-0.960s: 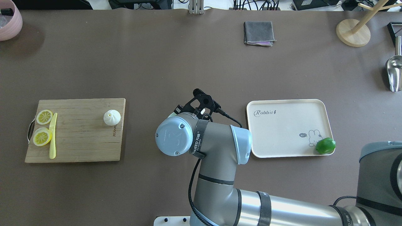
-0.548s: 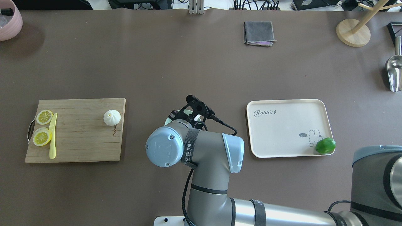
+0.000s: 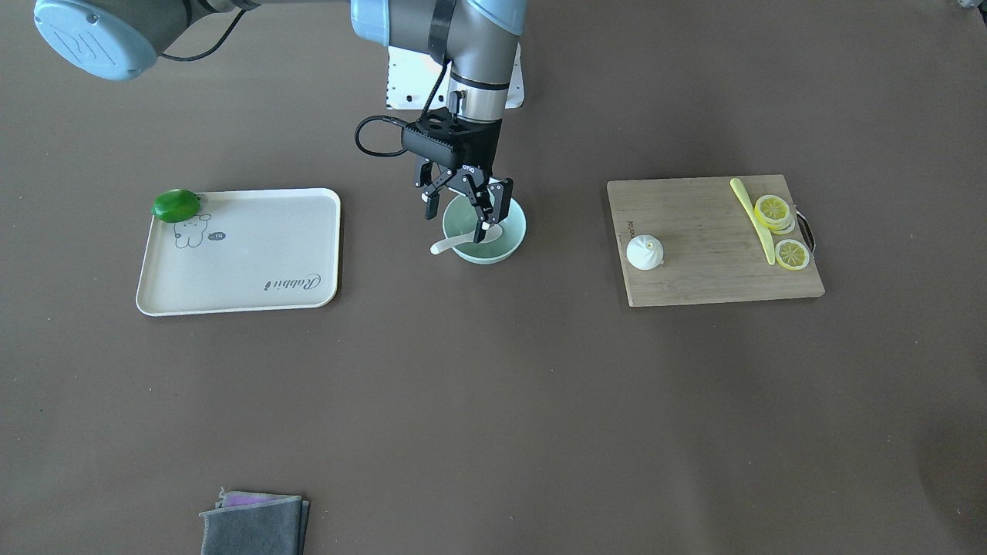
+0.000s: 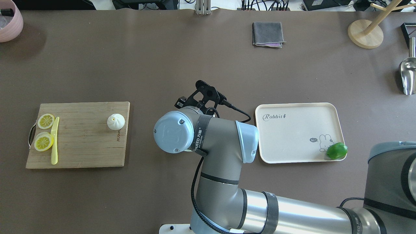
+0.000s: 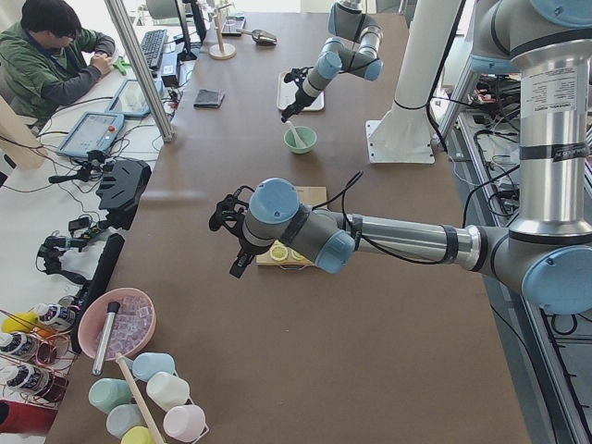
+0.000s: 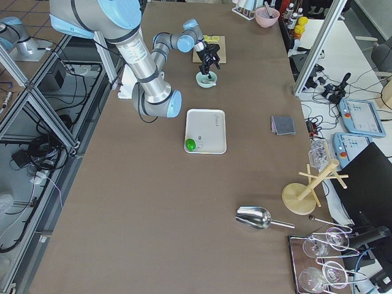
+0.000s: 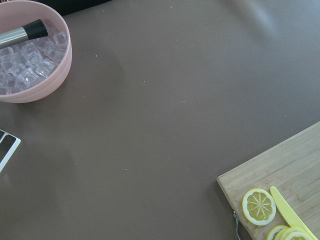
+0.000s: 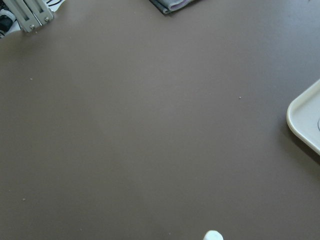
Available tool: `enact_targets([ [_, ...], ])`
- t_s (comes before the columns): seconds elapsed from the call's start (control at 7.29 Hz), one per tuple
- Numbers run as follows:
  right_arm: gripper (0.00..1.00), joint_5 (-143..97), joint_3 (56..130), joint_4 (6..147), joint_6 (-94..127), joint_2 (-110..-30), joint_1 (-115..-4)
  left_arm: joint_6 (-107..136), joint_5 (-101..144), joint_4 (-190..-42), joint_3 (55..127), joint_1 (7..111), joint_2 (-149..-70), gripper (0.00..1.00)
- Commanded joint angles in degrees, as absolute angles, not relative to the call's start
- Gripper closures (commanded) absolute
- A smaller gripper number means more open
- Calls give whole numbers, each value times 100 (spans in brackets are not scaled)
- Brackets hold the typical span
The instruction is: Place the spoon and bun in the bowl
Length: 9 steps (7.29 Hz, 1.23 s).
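Observation:
The pale green bowl [image 3: 510, 248] stands at the table's middle. The white spoon [image 3: 449, 245] lies in it, its handle over the rim. My right gripper [image 3: 460, 219] hangs just above the bowl, open and empty, its fingers apart over the spoon. In the overhead view my right arm [image 4: 208, 136] hides the bowl and spoon. The white bun [image 3: 645, 252] sits on the wooden cutting board [image 3: 709, 285], also seen from overhead [image 4: 116, 122]. My left gripper [image 5: 231, 242] shows only in the exterior left view, above the table near the board; I cannot tell whether it is open or shut.
Lemon slices [image 4: 44, 131] and a yellow knife [image 4: 54, 139] lie at the board's left end. A cream tray [image 4: 292, 130] with a green lime [image 4: 337, 151] is to the right. A grey cloth [image 4: 268, 34], pink ice bowl [image 7: 30, 55], wooden stand [image 4: 365, 34] and metal scoop [image 4: 408, 74] lie farther out.
My right wrist shifted a little left, then moved toward the table's far side, and now covers the bowl from overhead. The bun and board have not moved.

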State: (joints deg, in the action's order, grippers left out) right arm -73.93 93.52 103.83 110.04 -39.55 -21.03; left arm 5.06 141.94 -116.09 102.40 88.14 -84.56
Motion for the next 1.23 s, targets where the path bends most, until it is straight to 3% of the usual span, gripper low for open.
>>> enact_targets([
  [0.0,0,-8624,10269,10310,9133,-4531,-3045,1944,14107,-11671,10694,8030,-8490,0],
  [0.27,0,-10362,11019,10100,6998,-5419,-4343,3403,13260,-11891,10932,6897,-8832,1],
  [0.69,0,-12492,10978,9782,3553,-6684,-6480,4945,11571,-11892,10925,5076,-9403,1],
  [1.1,0,-13182,10812,9791,1176,-7653,-7661,5852,10173,-11900,10207,3686,-10123,3],
])
